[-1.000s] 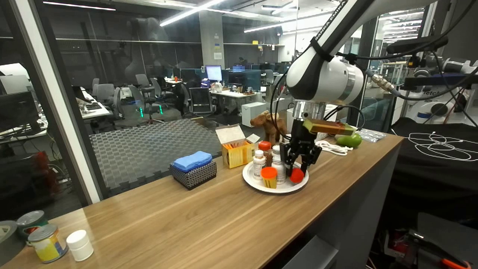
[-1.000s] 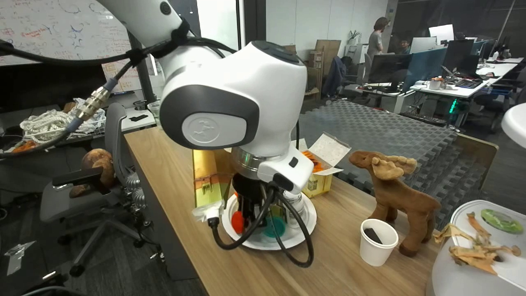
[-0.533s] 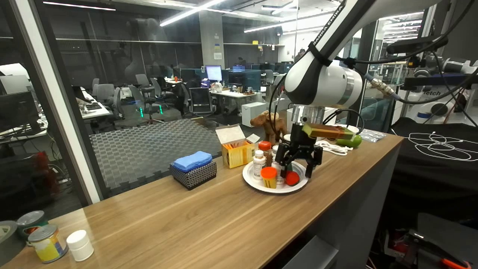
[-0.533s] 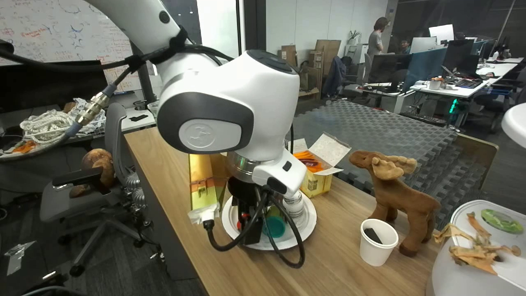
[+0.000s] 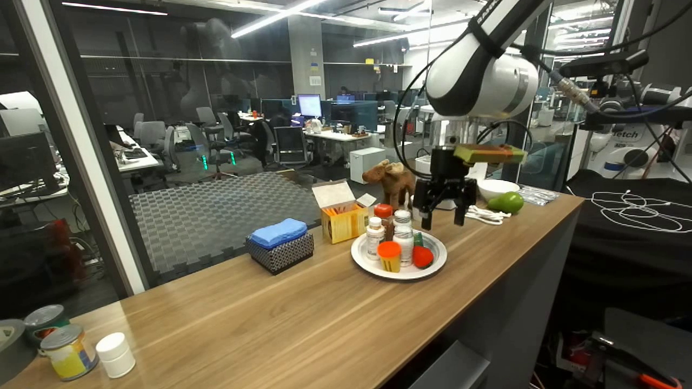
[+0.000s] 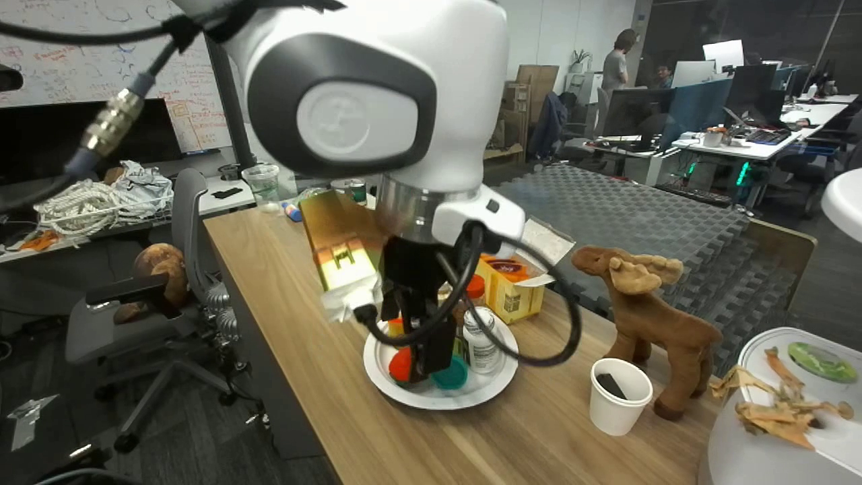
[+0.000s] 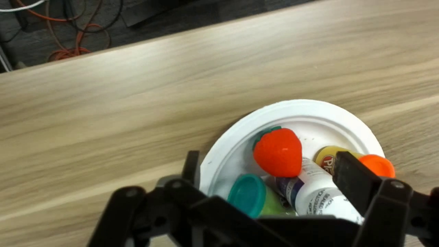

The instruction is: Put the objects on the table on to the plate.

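The red toy strawberry (image 7: 278, 152) rests on the white plate (image 7: 308, 107), a little right of centre in the wrist view, its green leaves toward the upper left of the frame. The tool (image 5: 443, 220) hangs above the plate, apart from the strawberry, its 2 fingers (image 7: 356, 183) spread wide. Across the wrist view the strawberry shows between those 2 fingers, its upper part higher in the frame than their tips. In an exterior view it lies below the tool, under the finger nearer the left of the frame.

Around it on the plate, in the wrist view, are a tub with a teal lid (image 7: 250, 196) at the strawberry's lower left (whether that tub stands or lies, I cannot tell) and a yellow Play-Doh tub (image 7: 325, 157) with an orange lid at its lower right. In an exterior view, a white bottle (image 5: 403, 249) stands upright just left of the strawberry, with another white bottle (image 5: 374, 240) farther left. A red-capped jar (image 5: 384, 219) rises behind them, its base hidden.

On the worktop (image 5: 259, 324), a yellow box of orange sachets (image 5: 344, 222) stands near the plate, above and left of it in the frame, and a white jar (image 5: 115, 355) stands at the lower left, just beside a yellow can (image 5: 68, 354).
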You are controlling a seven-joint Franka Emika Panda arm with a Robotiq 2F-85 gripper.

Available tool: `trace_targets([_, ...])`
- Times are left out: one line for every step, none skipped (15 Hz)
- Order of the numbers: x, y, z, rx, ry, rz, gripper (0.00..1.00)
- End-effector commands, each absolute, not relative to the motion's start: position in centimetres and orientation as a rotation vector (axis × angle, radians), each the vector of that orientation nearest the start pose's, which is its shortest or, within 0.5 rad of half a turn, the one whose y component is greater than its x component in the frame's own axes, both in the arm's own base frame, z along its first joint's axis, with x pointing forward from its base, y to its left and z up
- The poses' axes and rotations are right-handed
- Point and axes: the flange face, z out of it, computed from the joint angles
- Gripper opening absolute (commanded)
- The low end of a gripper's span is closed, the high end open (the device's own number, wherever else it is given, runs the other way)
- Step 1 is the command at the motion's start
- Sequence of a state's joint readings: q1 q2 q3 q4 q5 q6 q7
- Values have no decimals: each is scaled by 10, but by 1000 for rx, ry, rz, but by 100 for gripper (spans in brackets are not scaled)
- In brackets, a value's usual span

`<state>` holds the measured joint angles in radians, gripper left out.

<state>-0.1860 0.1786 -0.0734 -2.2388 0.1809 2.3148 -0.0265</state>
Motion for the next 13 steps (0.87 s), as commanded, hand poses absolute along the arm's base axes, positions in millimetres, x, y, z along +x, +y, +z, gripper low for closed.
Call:
trace_targets([507,-133,365,-3036,272,203,100])
trace_targets([509,-131,385,-3027,190,215,100])
trace_targets([510,-127,404,-3014,111,231,100])
trace_targets([511,-122,421,-2996,31,243,100])
trace_targets([510,-116,436,-2978,-47,255,100])
trace_targets([509,-109,450,-2962,-126,270,100])
trace_targets([505,-101,463,-2942,-200,302,100])
trace_targets([507,-113,439,-2973,-68,284,100])
trace_targets([506,-110,446,-2972,-85,281,100])
trace_targets([506,-110,446,-2972,-85,282,100])
trace_targets([506,-111,442,-2970,-81,293,100])
trace_targets([506,-111,438,-2967,-78,303,100])
trace_targets([506,-112,435,-2965,-75,310,100])
